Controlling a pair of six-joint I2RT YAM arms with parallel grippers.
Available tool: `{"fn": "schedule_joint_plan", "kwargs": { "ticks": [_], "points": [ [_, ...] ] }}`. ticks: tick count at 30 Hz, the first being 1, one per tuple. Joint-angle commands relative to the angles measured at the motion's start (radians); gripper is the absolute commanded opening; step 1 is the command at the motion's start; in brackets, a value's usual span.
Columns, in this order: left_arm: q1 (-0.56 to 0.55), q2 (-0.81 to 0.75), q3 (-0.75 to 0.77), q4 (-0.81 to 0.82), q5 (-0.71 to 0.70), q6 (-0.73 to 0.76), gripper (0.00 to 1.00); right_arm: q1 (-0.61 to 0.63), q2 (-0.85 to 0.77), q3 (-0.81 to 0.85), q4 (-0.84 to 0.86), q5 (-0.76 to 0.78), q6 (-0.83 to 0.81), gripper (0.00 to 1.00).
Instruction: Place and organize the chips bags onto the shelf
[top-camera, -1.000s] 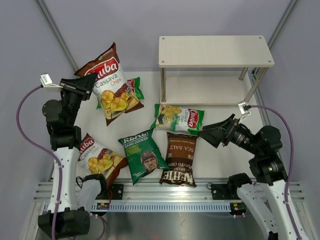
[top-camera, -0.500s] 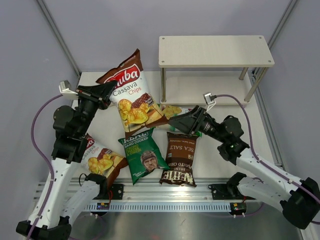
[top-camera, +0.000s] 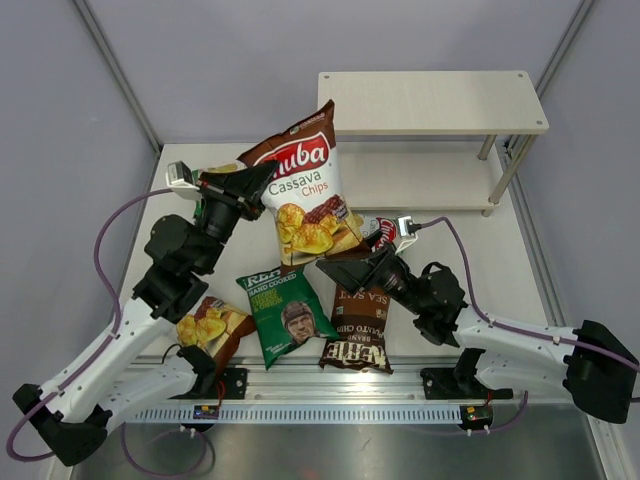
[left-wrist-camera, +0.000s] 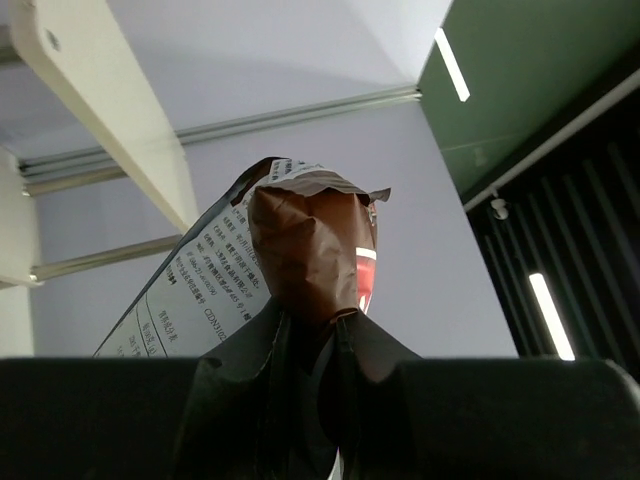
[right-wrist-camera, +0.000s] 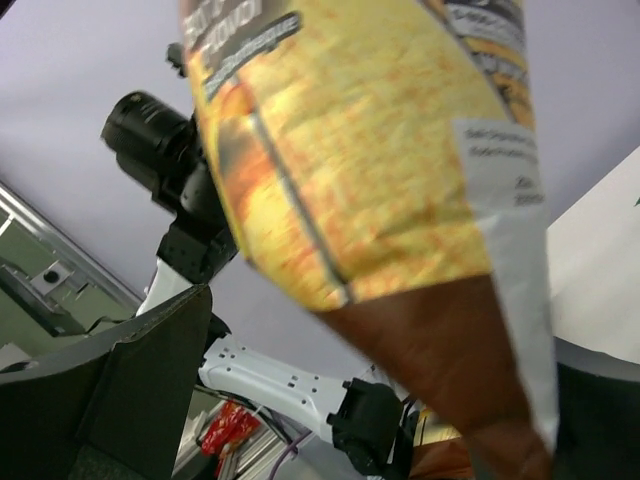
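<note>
Between the fingers of the left pincer (top-camera: 262, 185), clamped tight: brown Chuba bag (top-camera: 305, 180), upright, aloft, shelf (top-camera: 430, 100) to that pincer's right. Just beneath, right pincer (top-camera: 335, 268) spread around 1 lower corner, seemingly without contact.

Both shelf (top-camera: 430, 100) boards lie open at 1 o'clock; the raised Chuba bag (top-camera: 305, 185) covers their left end from above.
</note>
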Motion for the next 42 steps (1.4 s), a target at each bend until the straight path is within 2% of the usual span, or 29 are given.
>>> {"fn": "schedule_joint_plan", "kwargs": {
  "ticks": [1,5,7,10,12,14,17,18,20,21,23,24,25,27,29,30,35,36,38,39,40,42],
  "points": [
    [-0.102,0.004,-0.042,0.178,-0.103,-0.039,0.0,0.019,0.005,0.013,0.153,0.12,-0.054,1.0],
    [-0.16,0.01,-0.07,0.224,-0.161,-0.039,0.0,0.022,-0.014,-0.007,0.154,0.201,-0.065,0.99],
    [-0.176,0.015,-0.067,0.234,-0.165,-0.033,0.0,0.022,-0.041,-0.016,0.104,0.244,-0.076,1.0],
    [-0.182,0.023,-0.056,0.213,-0.161,-0.024,0.0,0.022,-0.064,-0.042,0.126,0.24,-0.105,0.98],
    [-0.185,0.023,-0.059,0.199,-0.158,-0.027,0.0,0.022,-0.081,-0.062,0.172,0.217,-0.125,0.94],
    [-0.188,0.024,-0.07,0.187,-0.152,-0.03,0.01,0.022,-0.094,-0.072,0.188,0.197,-0.155,0.85],
    [-0.188,0.02,-0.059,0.114,-0.155,0.026,0.06,0.022,-0.13,-0.078,0.18,0.18,-0.174,0.78],
    [-0.188,0.02,-0.053,0.1,-0.155,0.04,0.06,0.022,-0.146,-0.082,0.18,0.174,-0.179,0.7],
    [-0.188,0.02,-0.059,0.087,-0.151,0.075,0.06,0.022,-0.161,-0.087,0.173,0.166,-0.189,0.62],
    [-0.188,0.02,-0.065,0.087,-0.146,0.089,0.06,0.022,-0.175,-0.089,0.165,0.166,-0.194,0.55],
    [-0.188,0.017,-0.067,0.075,-0.14,0.134,0.07,0.022,-0.187,-0.089,0.143,0.157,-0.203,0.48],
    [-0.188,0.012,-0.07,0.072,-0.138,0.147,0.09,0.022,-0.202,-0.087,0.134,0.152,-0.211,0.45],
    [-0.188,0.009,-0.071,0.072,-0.138,0.175,0.12,0.023,-0.207,-0.086,0.123,0.146,-0.215,0.36],
    [-0.188,-0.003,-0.074,0.081,-0.145,0.212,0.15,0.022,-0.224,-0.086,0.102,0.132,-0.221,0.26],
    [-0.19,-0.013,-0.077,0.098,-0.143,0.262,0.26,0.023,-0.235,-0.084,0.087,0.105,-0.229,0.08],
    [-0.188,-0.013,-0.074,0.095,-0.145,0.279,0.28,0.022,-0.245,-0.082,0.077,0.098,-0.229,0.06],
    [-0.188,-0.028,-0.09,0.101,-0.169,0.324,0.52,0.022,-0.282,-0.075,0.012,0.092,-0.228,0.07],
    [-0.188,-0.034,-0.09,0.093,-0.187,0.342,0.65,0.022,-0.298,-0.07,-0.019,0.1,-0.225,0.06],
    [-0.188,-0.042,-0.075,0.062,-0.221,0.373,0.78,0.022,-0.313,-0.056,-0.068,0.117,-0.225,0.05],
    [-0.188,-0.051,-0.064,0.037,-0.241,0.39,0.89,0.022,-0.327,-0.052,-0.091,0.127,-0.222,0.05],
    [-0.19,-0.059,-0.052,0.005,-0.293,0.417,0.96,0.022,-0.334,-0.044,-0.12,0.141,-0.214,0.04],
    [-0.188,-0.075,-0.024,-0.066,-0.344,0.468,0.99,0.022,-0.351,-0.023,-0.202,0.18,-0.209,0.03]
  ]
}}
